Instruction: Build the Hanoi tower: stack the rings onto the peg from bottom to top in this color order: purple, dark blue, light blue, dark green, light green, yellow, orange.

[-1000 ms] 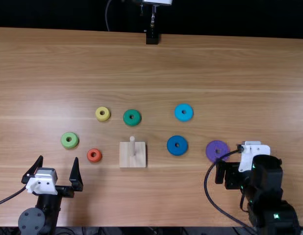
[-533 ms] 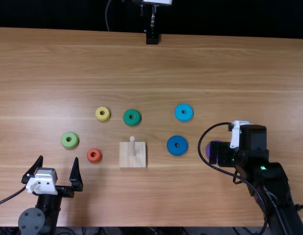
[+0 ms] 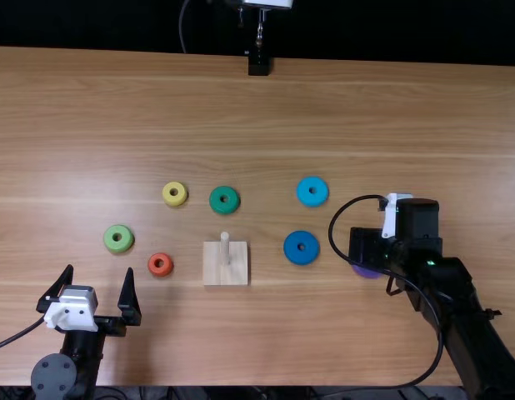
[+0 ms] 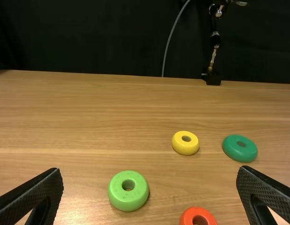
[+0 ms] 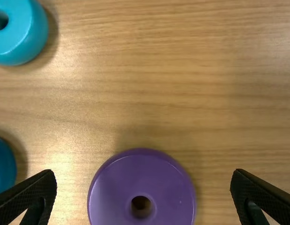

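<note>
Counting 0 of 7 done, w/ the peg (image 3: 226, 251) bare: purple ring (image 5: 166, 190), no. 1 in seq., is on the table (image 3: 241, 108) below the spread R claw (image 5: 143, 173), other 6 rings (image 3: 292, 247) unstacked, L claw (image 4: 149, 172) spread too.

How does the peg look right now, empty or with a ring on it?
Empty. In the top view, the peg stands bare on its wooden base, with no ring around it.

Top and closer right wrist views both face down, sharing the purple ring (image 5: 168, 192).
</note>
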